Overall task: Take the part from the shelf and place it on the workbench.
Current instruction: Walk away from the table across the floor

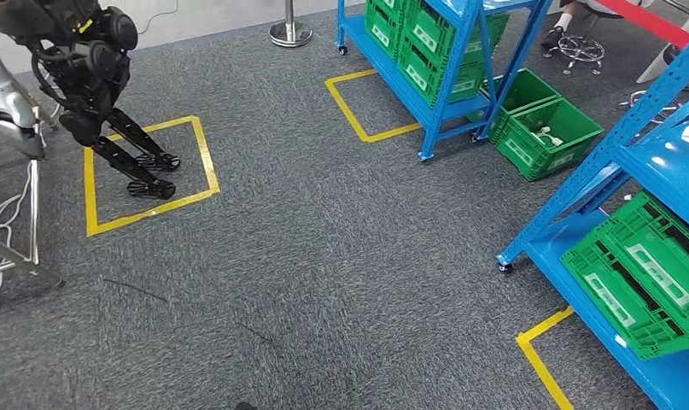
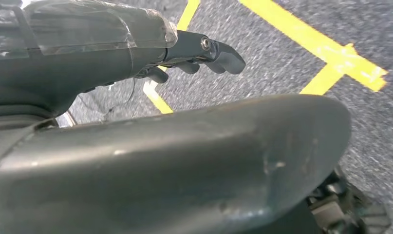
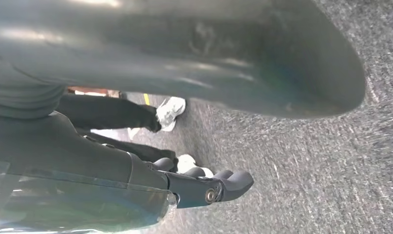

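At frame right, blue shelf [image 1: 656, 162] holds ribbed green crates [image 1: 644, 273]; part not discernible. Left robot hand [image 2: 204, 56] and right robot hand [image 3: 204, 183]: fingers open, holding nothing.

Even, bright overhead light falls on the grey carpet [image 1: 324, 256], and shadows under the nearer blue shelf [image 1: 656, 162] stay soft and faint. White glare sits on that shelf's top board. The head view is sharp, with straight lines leaning outward near the shelf. In both wrist views the carpet beyond the left hand [image 2: 204, 56] and the right hand [image 3: 209, 187] is smeared with motion blur, and the close dark casing is out of focus with dull sheen.
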Robot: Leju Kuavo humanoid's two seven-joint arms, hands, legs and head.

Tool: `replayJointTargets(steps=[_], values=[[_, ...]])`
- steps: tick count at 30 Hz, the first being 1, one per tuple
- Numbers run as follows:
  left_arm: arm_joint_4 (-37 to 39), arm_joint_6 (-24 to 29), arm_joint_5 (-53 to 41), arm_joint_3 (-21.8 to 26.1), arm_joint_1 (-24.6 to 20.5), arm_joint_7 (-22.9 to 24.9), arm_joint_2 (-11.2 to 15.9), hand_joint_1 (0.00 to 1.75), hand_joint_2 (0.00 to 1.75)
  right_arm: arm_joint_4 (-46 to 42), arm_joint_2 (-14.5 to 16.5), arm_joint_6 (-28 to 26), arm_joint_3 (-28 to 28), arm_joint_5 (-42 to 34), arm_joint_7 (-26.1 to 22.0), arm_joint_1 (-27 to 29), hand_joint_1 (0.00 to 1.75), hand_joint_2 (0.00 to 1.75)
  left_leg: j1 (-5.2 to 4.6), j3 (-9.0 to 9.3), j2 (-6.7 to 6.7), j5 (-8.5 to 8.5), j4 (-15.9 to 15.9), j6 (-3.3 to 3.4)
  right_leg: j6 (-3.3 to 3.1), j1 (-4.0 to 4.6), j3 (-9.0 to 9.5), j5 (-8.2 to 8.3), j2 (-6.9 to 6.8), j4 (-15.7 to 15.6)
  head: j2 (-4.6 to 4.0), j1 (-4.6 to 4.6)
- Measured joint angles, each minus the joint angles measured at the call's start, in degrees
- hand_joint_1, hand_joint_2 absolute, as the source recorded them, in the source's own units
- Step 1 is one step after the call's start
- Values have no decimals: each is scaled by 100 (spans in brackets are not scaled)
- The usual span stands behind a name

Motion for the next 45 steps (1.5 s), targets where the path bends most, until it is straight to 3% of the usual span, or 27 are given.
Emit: replayJointTargets(steps=[2, 3, 4, 6, 7, 8, 10, 11, 13, 15, 17, 19, 20, 21, 23, 25, 26, 27, 30, 32, 34, 36, 38, 40, 41, 43, 45], values=[[-1, -4, 2, -2, -11, 9, -5, 0, 0, 0, -8, 1, 1, 0, 6, -13, 0, 0, -22, 34, 100, -39, -11, -58, -79, 62, 89, -31, -118, -199, 0, -4], [-2, -6, 3, -2, -18, 11, -6, 0, 0, 0, -13, 1, 2, 0, 7, -13, 0, 0, -23, 59, 155, -55, -21, -88, -116, 67, 91, -39, -69, -227, 0, -5], [-4, -9, 5, -3, -26, 14, -8, 0, 0, 0, -17, 1, 1, -1, 8, -6, 0, 0, -13, 85, 113, -87, -21, -120, -143, 59, 105, -37, -11, -250, 0, -8], [-10, -18, 8, -3, -36, 14, -8, 0, 0, 1, -21, 1, 0, 0, 11, -11, 0, 0, 10, 15, -234, -251, 200, -164, -209, 31, 152, -27, 105, -301, 0, -21], [-12, -22, 9, -4, -35, 15, -8, 0, 0, 1, -21, 2, -1, 0, 12, -26, 0, 0, 20, -137, -452, -401, 501, -174, -239, 20, 171, -26, 171, -316, 0, -36], [-11, -27, 11, -4, -30, 16, -7, 0, 0, 1, -21, 3, -1, 1, 13, -47, 0, 0, 21, -359, -578, -559, 897, -174, -266, 22, 178, -33, 246, -317, 0, -50], [-8, -34, 15, -5, -15, 20, -5, 0, 0, 1, -20, 9, -1, 1, 12, -67, 0, 0, 17, -801, -599, -714, 1564, -171, -295, 34, 197, -51, 424, -312, 0, -69], [-7, -36, 16, -6, -11, 20, -4, 0, 0, 1, -19, 13, -1, 1, 12, -64, 0, 0, 15, -913, -592, -623, 1637, -166, -297, 38, 215, -63, 511, -308, 0, -72], [-5, -37, 16, -8, -13, 20, 2, 0, 0, 2, -17, 19, -1, 1, 13, -49, 0, 0, 16, -826, -650, -145, 1174, -144, -277, 34, 269, -98, 682, -296, 0, -77], [-5, -38, 20, -12, -16, 20, 9, 0, 0, 3, -14, 24, -1, 1, 11, -52, 0, 0, 41, -579, -965, 224, 514, -110, -227, 21, 289, -145, 838, -263, 0, -76], [-5, -39, 28, -35, -23, 21, 14, 0, 0, 3, -12, 28, -1, 0, 12, -67, 0, 0, 51, -454, -1163, 251, 224, -70, -154, -9, 250, -160, 986, -243, 0, -77], [-5, -40, 34, -67, -29, 22, 21, 0, 0, 5, -9, 32, -1, 0, 12, -68, 0, 0, 46, -407, -1022, 232, 143, -12, -81, -38, 214, -148, 1136, -254, 0, -78], [-6, -41, 34, -80, -31, 22, 26, 0, 0, 8, -5, 34, -1, 0, 11, -62, 0, 0, 49, -377, -928, 236, 105, 20, -50, -35, 190, -182, 1081, -212, 0, -69], [-6, -42, 34, -90, -33, 21, 29, 0, 0, 10, -7, 35, -1, 1, 11, -64, 0, 0, 54, -343, -824, 240, 67, 51, -21, -26, 124, -269, 953, -74, 0, -52], [-5, -43, 35, -103, -33, 24, 38, 0, 0, 14, -9, 40, -1, 1, 8, -79, 0, 0, 44, -288, -602, 219, 32, 90, 31, -13, -172, -585, 576, 528, 0, -19], [-1, -44, 37, -105, -27, 34, 48, 0, 0, 19, -3, 48, -1, 1, 2, -77, 0, 0, 30, -257, -392, 177, 33, 100, 70, -33, -517, -818, 422, 1180, 0, -7], [1, -43, 38, -106, -29, 36, 52, 0, 0, 21, 2, 50, -1, 1, -1, -58, 0, 0, 26, -240, -304, 154, 33, 97, 78, -44, -580, -792, 389, 1290, 0, -5], [2, -43, 39, -107, -34, 38, 54, 0, 0, 24, 5, 51, -2, 1, -3, -34, 0, 0, 24, -215, -231, 131, 33, 89, 78, -52, -528, -656, 362, 1174, 0, -4], [2, -43, 40, -115, -57, 37, 49, 0, 0, 27, -2, 50, -2, 1, -4, -7, 0, 0, 8, -121, -56, 51, 34, 37, 22, -16, 6, -121, 105, 100, 0, -1], [2, -43, 40, -134, -68, 36, 49, 0, 0, 28, -7, 50, -2, 1, -4, -25, 0, 0, -15, -87, 36, 14, 29, -18, -43, 33, 165, -87, -25, -225, 0, -3], [-1, -43, 40, -148, -83, 36, 47, 0, 0, 30, -11, 50, -1, 0, -4, -18, 0, 0, -9, -55, 95, -5, -10, -81, -112, 47, 182, -105, 49, -262, 0, -4], [-7, -43, 40, -149, -113, 33, 43, 0, 0, 31, -18, 48, -2, -1, -4, 5, 0, 0, 12, -45, -208, -102, 77, -148, -176, 27, 243, -83, 133, -348, 0, -18], [-8, -43, 41, -149, -125, 30, 43, 0, 0, 32, -19, 47, -3, 0, -4, -17, 0, 0, 21, -262, -609, -372, 592, -178, -224, 10, 293, -65, 228, -415, 0, -51], [-6, -46, 42, -150, -93, 39, 45, 0, 0, 32, -18, 49, -3, 1, -2, -58, 0, 0, 17, -664, -654, -617, 1293, -161, -258, 22, 307, -83, 373, -409, 0, -75], [-5, -48, 43, -151, -72, 46, 46, 0, 0, 32, -17, 50, -3, 1, 2, -65, 0, 0, 12, -801, -625, -609, 1469, -147, -270, 34, 320, -99, 459, -398, 0, -81], [-3, -50, 44, -155, -45, 55, 47, 0, 0, 35, -14, 53, -3, 0, 11, -51, 0, 0, 5, -793, -630, -257, 1217, -101, -271, 53, 364, -137, 635, -375, 0, -88], [-3, -50, 46, -160, -40, 59, 54, 0, 0, 38, -8, 54, -3, 0, 15, -46, 0, 0, 22, -570, -946, 159, 588, -37, -244, 53, 393, -183, 796, -344, 0, -84]])
